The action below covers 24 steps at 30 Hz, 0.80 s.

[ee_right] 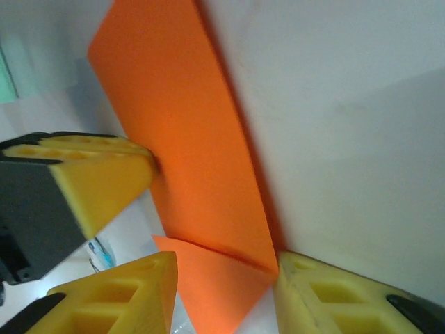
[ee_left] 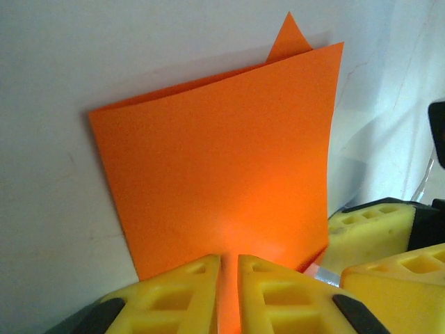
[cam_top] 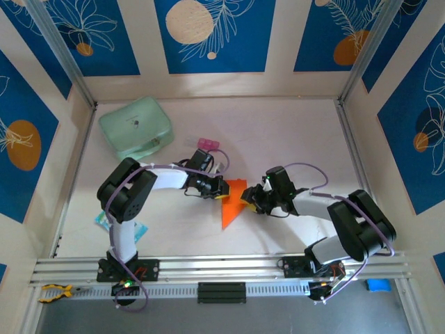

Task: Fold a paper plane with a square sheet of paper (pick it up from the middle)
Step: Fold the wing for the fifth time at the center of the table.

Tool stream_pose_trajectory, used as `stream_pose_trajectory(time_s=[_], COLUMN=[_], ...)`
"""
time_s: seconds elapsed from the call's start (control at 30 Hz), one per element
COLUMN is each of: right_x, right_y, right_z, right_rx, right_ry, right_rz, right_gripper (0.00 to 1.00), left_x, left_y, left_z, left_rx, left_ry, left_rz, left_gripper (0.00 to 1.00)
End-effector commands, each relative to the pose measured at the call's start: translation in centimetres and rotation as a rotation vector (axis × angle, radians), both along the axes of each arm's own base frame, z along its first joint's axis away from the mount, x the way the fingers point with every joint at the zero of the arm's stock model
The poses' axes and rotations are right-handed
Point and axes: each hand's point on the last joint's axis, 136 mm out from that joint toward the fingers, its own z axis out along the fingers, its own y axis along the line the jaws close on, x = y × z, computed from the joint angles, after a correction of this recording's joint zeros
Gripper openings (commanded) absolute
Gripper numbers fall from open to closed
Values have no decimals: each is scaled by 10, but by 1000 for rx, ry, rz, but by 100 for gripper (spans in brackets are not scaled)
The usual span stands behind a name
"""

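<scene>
- Off-white tabletop [cam_top: 292,139], evenly lit, soft shadows.
- Blue wall panels [cam_top: 208,35] on three sides: white leaf outlines, orange and cream discs, beige strips between.
- Aluminium rail [cam_top: 222,266] along near edge; metal posts [cam_top: 59,52] at far corners.

The left arm [cam_top: 128,198] and right arm [cam_top: 354,226] look alike: bulky, rounded black joint housings linked by white tubes. A thin lilac cable [cam_top: 309,167] loops along each. The bases [cam_top: 128,268] are flat black plates, with what may be small red and green lights beside them. The left gripper [ee_left: 228,278] and right gripper [ee_right: 222,278] carry yellow wedge-shaped fingers [ee_left: 292,292] with rectangular pockets, black at the roots.
</scene>
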Motion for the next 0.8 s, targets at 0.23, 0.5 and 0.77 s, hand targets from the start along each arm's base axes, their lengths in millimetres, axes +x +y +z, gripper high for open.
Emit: stream_pose_trajectory(time_s=[0.23, 0.5, 0.77], right_x=[17, 18, 26], right_y=[5, 9, 9], right_z=[16, 15, 21], right_rx=[63, 108, 128], right_ry=[-97, -113, -165], right_rz=[27, 112, 152], right_gripper=[40, 42, 40], left_x=[-20, -18, -18], left_y=[20, 19, 18], left_z=[-25, -24, -22], left_rx=[90, 83, 83], left_ry=[82, 79, 78], left_rz=[-3, -3, -2], left_gripper=[17, 17, 17])
